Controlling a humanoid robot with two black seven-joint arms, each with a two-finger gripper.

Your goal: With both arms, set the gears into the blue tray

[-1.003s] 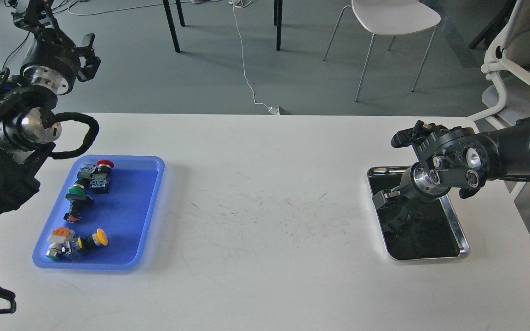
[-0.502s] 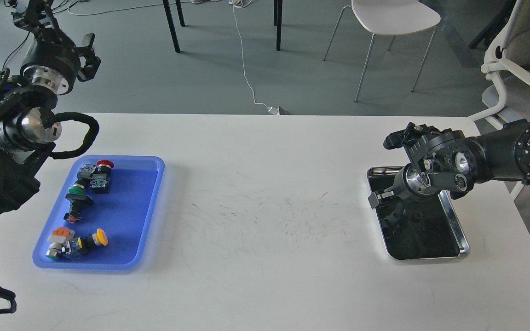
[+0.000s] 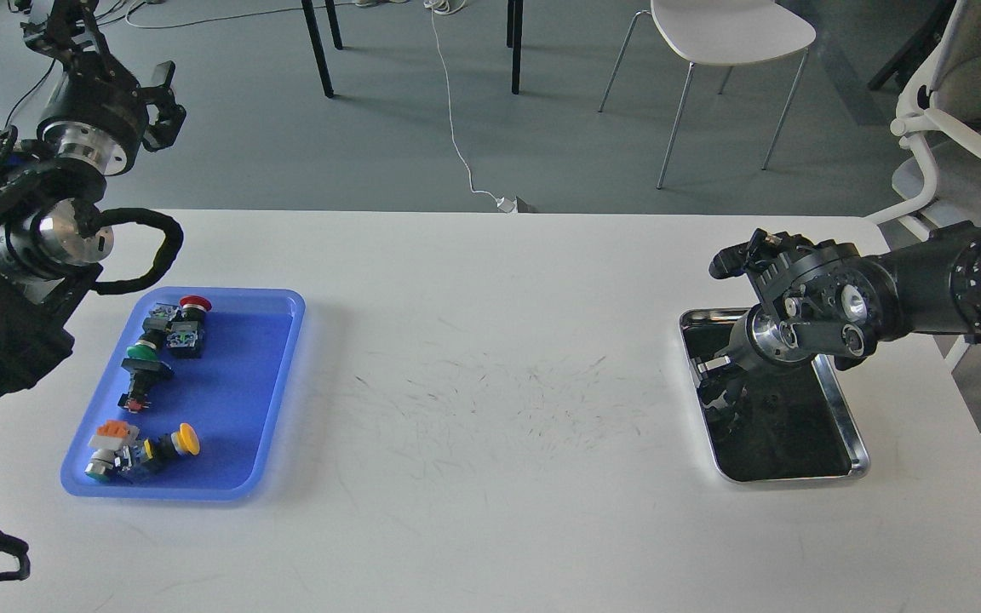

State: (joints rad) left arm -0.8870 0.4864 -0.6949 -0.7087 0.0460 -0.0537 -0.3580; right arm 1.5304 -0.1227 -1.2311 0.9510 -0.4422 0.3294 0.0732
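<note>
The blue tray (image 3: 243, 383) lies at the table's left side and holds several push-button switches (image 3: 171, 328) with red, green, yellow and orange caps. No gears can be made out: none show in the blue tray, and the dark bottom of the steel tray (image 3: 788, 478) at the right hides any small black pieces. My right gripper (image 3: 714, 376) reaches down into the far-left part of the steel tray; its dark fingers blend with the bottom. My left gripper (image 3: 163, 106) is raised high beyond the table's far left corner, well above the blue tray.
A white table (image 3: 490, 511) carries both trays, with scuff marks at its middle. Behind it stand a white chair (image 3: 729, 34), dark table legs (image 3: 320, 51) and a white cable (image 3: 456, 145) on the floor. An office chair (image 3: 950, 128) is at the right.
My right wrist has shifted slightly left and turned over the steel tray, its gripper staying low inside it. The left arm and the blue tray's contents have not moved.
</note>
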